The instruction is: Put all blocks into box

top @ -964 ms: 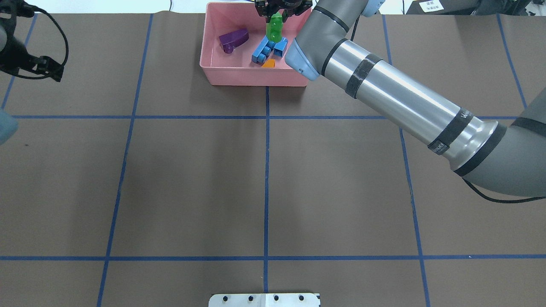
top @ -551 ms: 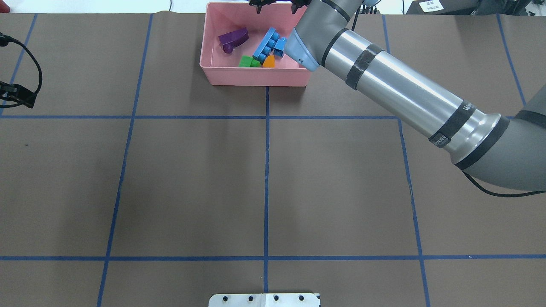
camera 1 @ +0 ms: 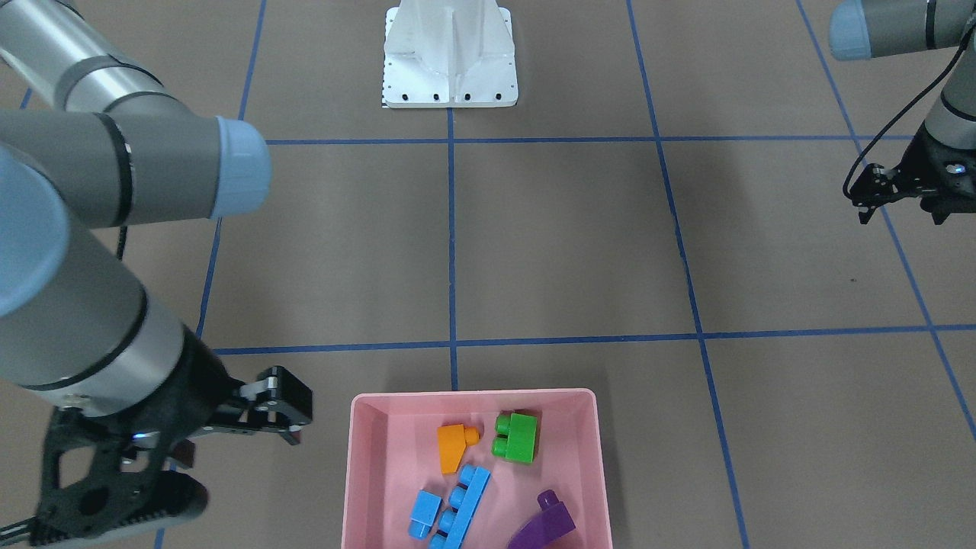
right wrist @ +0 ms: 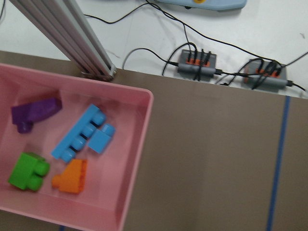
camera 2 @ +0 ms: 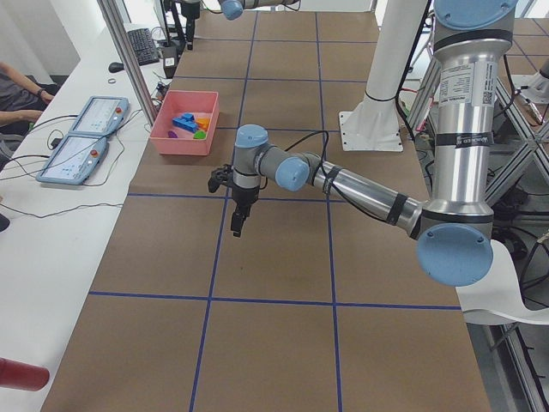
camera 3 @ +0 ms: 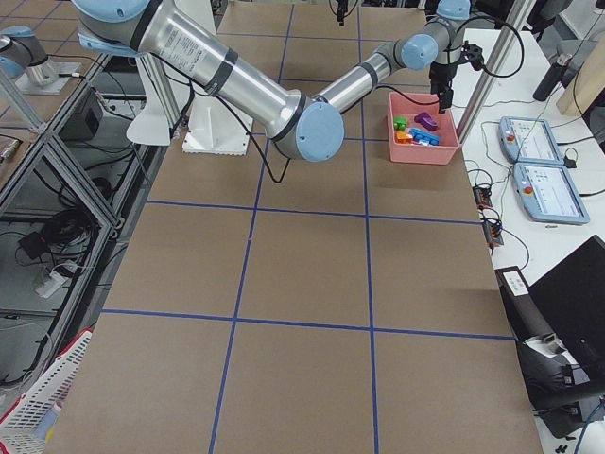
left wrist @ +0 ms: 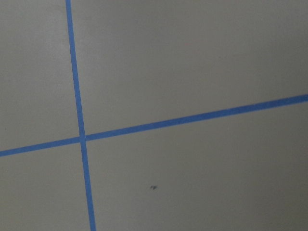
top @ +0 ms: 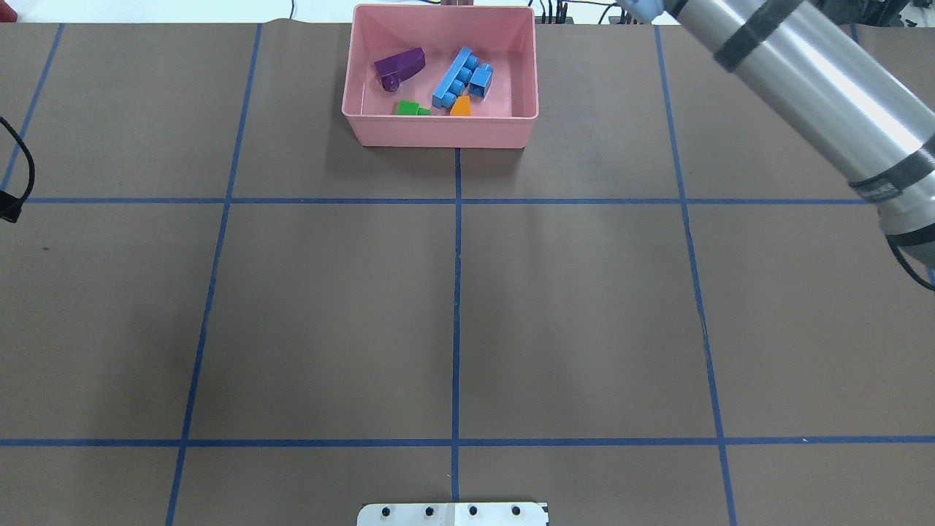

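Overhead from behind, front view opposite, two end views, right wrist close above the shared box [top: 438, 135].

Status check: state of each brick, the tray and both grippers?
Pale pink plastic tray: upright, holds all five bricks.
Purple sloped brick: in tray, on its side.
Long blue four-stud bar: in tray.
Small blue cube: in tray, against bar.
Orange sloped brick: in tray, on its side.
Green two-stud brick: in tray, on its side.
Right gripper: open, empty, beside tray.
Left gripper: far from tray; open, empty.
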You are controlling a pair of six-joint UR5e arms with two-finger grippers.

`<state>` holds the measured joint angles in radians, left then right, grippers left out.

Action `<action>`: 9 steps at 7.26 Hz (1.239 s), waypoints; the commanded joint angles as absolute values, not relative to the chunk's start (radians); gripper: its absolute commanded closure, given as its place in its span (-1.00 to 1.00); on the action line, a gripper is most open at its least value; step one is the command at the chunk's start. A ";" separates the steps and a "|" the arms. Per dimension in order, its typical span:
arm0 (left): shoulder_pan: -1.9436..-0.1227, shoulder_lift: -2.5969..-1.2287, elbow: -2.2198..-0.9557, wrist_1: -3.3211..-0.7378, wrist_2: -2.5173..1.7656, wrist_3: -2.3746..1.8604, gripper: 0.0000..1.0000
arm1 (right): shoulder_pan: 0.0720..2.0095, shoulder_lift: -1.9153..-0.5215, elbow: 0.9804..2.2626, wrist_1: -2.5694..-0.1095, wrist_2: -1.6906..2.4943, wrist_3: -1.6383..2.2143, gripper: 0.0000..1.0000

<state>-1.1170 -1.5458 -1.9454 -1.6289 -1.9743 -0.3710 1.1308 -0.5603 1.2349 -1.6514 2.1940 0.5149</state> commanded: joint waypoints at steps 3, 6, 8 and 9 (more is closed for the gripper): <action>-1.271 -1.490 -1.941 -1.606 -2.191 -0.053 -1.00 | 1.332 -1.074 1.615 -1.847 2.286 -0.019 -1.00; -1.440 -1.451 -1.907 -1.605 -2.224 0.133 -1.00 | 1.503 -1.300 1.620 -1.859 2.381 -0.257 -1.00; -1.477 -1.430 -1.849 -1.624 -2.227 0.120 -1.00 | 1.545 -1.435 1.627 -1.765 2.483 -0.264 -1.00; -1.488 -1.440 -1.838 -1.641 -2.220 0.126 -1.00 | 1.560 -1.515 1.628 -1.720 2.484 -0.264 -1.00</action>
<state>-1.4659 -1.4345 -1.8575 -1.6260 -2.2249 0.1213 1.5354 -1.4266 1.6257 -1.7813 2.4650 -0.2580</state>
